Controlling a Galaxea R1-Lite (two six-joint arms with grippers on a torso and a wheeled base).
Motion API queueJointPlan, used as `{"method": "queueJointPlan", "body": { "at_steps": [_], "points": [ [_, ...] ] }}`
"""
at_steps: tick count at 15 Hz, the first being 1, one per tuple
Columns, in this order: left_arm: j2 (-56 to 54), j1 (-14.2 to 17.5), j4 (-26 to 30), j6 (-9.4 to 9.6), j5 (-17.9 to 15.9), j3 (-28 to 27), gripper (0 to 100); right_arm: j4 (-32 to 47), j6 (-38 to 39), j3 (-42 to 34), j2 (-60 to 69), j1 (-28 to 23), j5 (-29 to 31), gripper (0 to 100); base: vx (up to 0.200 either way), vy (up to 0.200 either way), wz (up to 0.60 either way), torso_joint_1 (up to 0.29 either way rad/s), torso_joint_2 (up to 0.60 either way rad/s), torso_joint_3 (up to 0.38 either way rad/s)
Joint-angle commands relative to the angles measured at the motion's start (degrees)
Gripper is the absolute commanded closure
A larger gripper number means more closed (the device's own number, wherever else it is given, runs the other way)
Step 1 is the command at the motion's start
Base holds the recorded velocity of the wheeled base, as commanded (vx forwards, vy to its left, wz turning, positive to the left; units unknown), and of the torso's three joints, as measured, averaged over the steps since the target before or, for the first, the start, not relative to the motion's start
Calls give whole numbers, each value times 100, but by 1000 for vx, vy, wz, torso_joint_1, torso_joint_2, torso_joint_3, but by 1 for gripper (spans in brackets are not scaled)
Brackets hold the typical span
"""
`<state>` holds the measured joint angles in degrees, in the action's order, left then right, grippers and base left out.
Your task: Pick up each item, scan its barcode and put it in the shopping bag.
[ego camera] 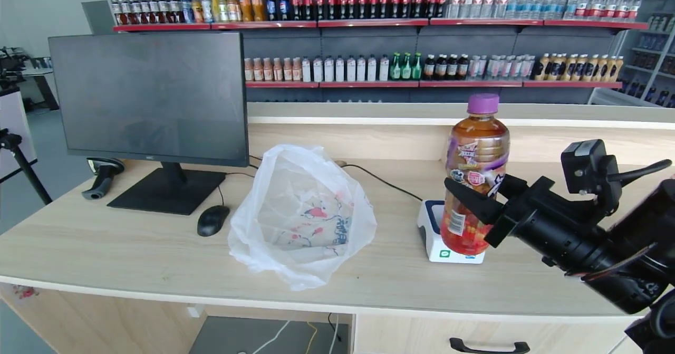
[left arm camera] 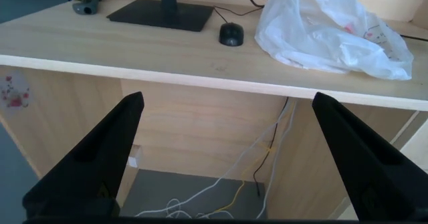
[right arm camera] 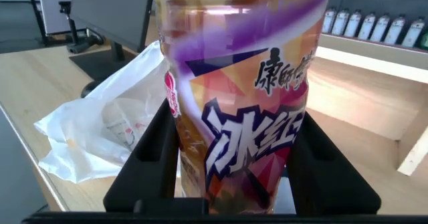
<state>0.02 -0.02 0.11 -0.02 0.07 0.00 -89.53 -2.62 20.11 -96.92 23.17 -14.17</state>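
A tea bottle with a purple cap and a purple-and-orange label stands upright over the small white barcode scanner on the counter. My right gripper is shut on the bottle around its middle. In the right wrist view the bottle sits between the two black fingers. The white plastic shopping bag lies crumpled with its mouth up, left of the scanner. My left gripper hangs open just out past the counter's front edge, holding nothing, with the bag beyond it.
A black monitor on its stand, a mouse and a handheld scanner occupy the counter's left part. A cable runs behind the bag. A raised ledge borders the back, with drink shelves beyond.
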Motion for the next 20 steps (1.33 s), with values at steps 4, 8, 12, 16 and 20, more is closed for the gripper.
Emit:
{"method": "queueJointPlan", "body": {
  "at_steps": [4, 8, 12, 16, 20],
  "points": [
    [-2, 11, -2, 2, 1, 0, 0, -47, -10, -8, 41, 3, 2, 100, 0, 0, 150, 4, 1, -2],
    [-2, 11, -2, 2, 1, 0, 0, -47, 130, 467, -425, 47, -7, 100, 0, 0, 0, 0, 0, 0],
    [-2, 2, -2, 2, 1, 0, 0, -47, 781, 1785, -1233, 741, 2, 100, 0, 0, 0, 0, 0, 0],
    [-2, 11, -2, 2, 1, 0, 0, -47, 877, 2330, -1928, 776, 2, 100, 0, 0, 0, 0, 0, 0],
    [6, 11, -2, 2, 1, 0, 0, -47, 1097, 3200, -2578, 776, -7, 100, 0, 0, 0, 0, 0, 0]
  ]
}}
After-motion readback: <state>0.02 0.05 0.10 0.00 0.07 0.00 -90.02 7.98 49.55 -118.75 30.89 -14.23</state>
